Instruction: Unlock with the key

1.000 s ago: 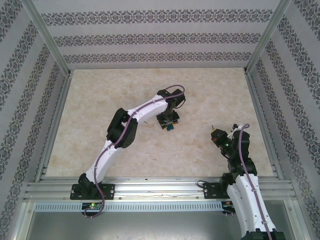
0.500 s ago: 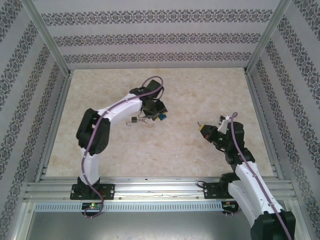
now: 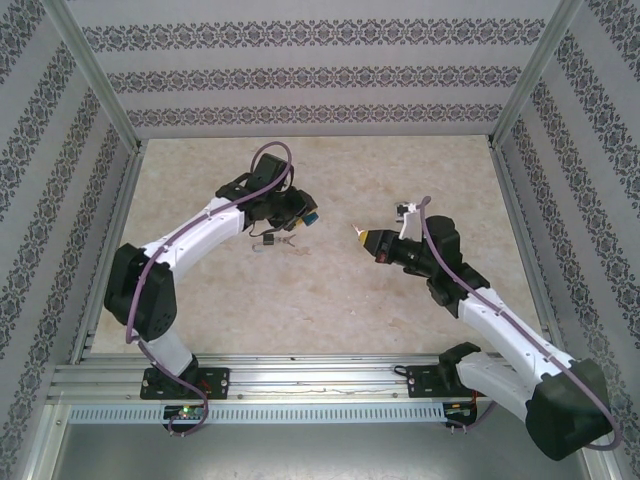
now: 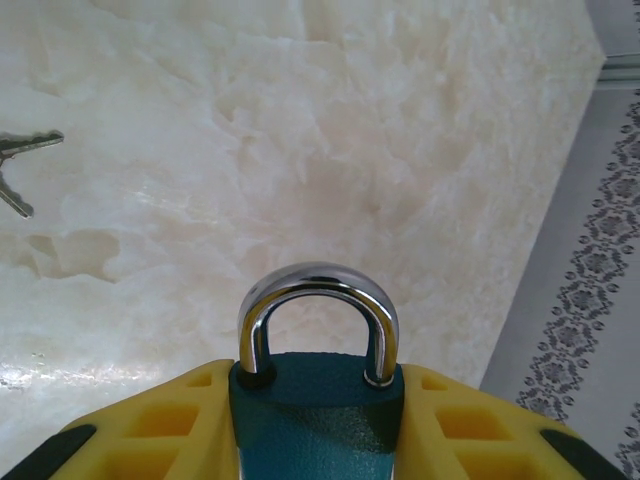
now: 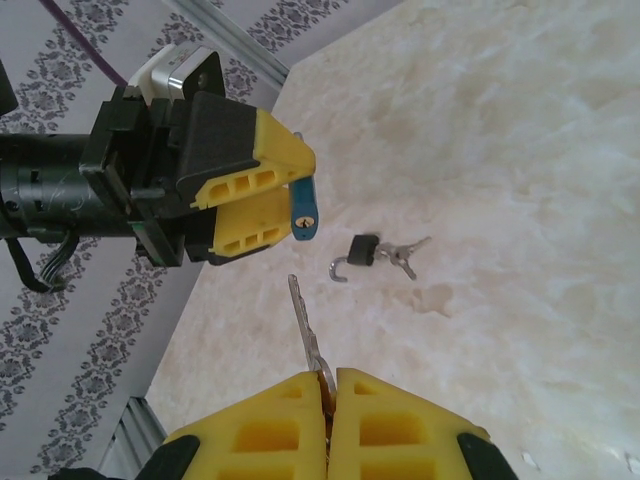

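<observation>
Two padlocks are showing in the scene. The left gripper (image 3: pixel 300 215) is clenching the first, a blue padlock (image 4: pixel 318 410), between its yellow fingers (image 4: pixel 150 430) just left of the table's middle. The padlock's silver shackle (image 4: pixel 318 282) is sitting closed and sticking out past the fingertips, and its keyhole end is facing the right arm in the right wrist view. The second, a small black padlock (image 5: pixel 363 250), is lying on the marble-patterned table (image 3: pixel 330 300) just near of the left gripper, its shackle appearing to be swung open. A small bunch of what look like two keys (image 5: pixel 405 255) is lying right against it. The right gripper (image 5: pixel 328 390) is pinching one single key (image 5: pixel 303 320) between its closed fingers. It is holding that key to the right of the blue padlock, with the blade pointing left towards the padlock's keyhole end and a clear gap between them.
</observation>
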Available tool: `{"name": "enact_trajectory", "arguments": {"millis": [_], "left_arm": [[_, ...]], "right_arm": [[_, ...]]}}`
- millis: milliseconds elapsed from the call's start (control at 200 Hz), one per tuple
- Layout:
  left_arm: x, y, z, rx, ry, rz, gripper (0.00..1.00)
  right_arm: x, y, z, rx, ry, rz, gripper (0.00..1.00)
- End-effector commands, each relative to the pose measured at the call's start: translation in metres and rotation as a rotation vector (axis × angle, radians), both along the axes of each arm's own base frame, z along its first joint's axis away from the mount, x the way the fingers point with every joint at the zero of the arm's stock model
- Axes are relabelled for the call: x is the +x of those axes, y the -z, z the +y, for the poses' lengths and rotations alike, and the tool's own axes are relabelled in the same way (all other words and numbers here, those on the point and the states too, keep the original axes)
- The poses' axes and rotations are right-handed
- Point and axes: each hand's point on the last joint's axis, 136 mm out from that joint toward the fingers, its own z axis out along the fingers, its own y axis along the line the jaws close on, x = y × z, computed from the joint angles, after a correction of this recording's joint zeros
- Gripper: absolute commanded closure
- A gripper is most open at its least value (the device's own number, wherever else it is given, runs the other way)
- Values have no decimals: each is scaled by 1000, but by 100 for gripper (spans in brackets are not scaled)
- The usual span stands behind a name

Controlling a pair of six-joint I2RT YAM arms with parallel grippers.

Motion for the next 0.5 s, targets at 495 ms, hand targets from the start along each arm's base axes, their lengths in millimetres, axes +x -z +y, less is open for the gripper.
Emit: {"name": "enact_trajectory", "arguments": {"millis": [495], "left_arm": [[16,-75,2,-167,-86,-179,65]], "right_arm": [[27,-39,31,-11,71,-142,100]]}}
